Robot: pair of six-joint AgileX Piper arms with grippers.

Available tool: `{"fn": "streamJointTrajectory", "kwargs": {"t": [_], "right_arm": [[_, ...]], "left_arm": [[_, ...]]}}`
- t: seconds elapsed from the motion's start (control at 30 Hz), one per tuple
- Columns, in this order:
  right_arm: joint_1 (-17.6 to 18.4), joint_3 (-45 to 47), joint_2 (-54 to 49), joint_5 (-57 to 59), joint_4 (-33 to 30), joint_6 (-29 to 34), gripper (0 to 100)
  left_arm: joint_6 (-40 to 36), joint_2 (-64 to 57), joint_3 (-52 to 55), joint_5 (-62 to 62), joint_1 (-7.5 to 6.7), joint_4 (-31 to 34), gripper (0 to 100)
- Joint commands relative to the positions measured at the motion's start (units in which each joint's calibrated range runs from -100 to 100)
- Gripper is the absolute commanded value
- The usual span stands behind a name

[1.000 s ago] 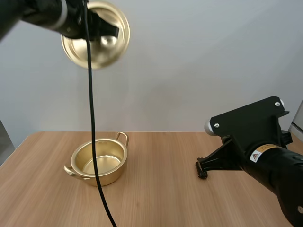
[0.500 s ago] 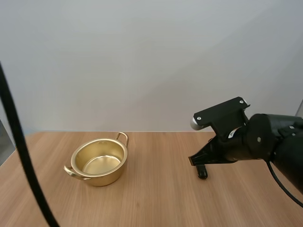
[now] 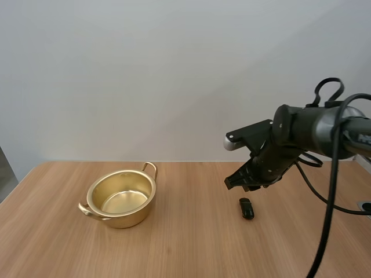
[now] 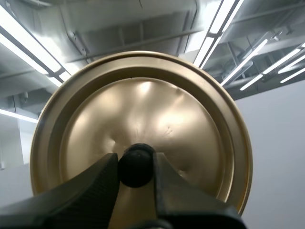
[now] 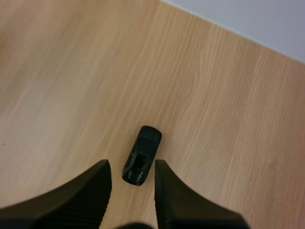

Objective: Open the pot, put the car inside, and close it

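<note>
1. The small black car (image 3: 247, 208) lies on the wooden table (image 3: 191, 249), well to the right of the pot (image 3: 122, 200).
2. Right gripper (image 3: 237, 181) hangs just above the car, fingers spread wide, nothing held.
3. The pot stands uncovered.
4. Left gripper (image 4: 135, 162) pinches the black knob (image 4: 136, 168) of the lid (image 4: 143, 109), held aloft.

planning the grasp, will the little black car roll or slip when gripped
It is a toy car, so likely to roll lengthwise on the smooth table. It looks small and probably light, so a stray touch may shove it. Its glossy body may slip in the right gripper.
</note>
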Motion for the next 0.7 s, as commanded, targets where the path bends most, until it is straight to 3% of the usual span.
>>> {"fn": "streamJointTrajectory", "kwargs": {"t": [0.0, 0.27, 0.67], "right_arm": [[0.02, -0.05, 5.15, -1.06, -1.61, 1.44, 75], [0.02, -0.05, 13.78, -7.78, -2.09, 1.84, 74], [0.02, -0.05, 18.39, -13.34, -2.09, 1.73, 74]], "left_arm": [[-0.03, -0.16, -0.08, -0.54, 0.05, 0.08, 0], [-0.03, 0.11, -0.08, -1.84, 0.05, 0.94, 0], [0.07, 2.13, -0.08, -1.31, 0.05, 1.39, 0]]}}
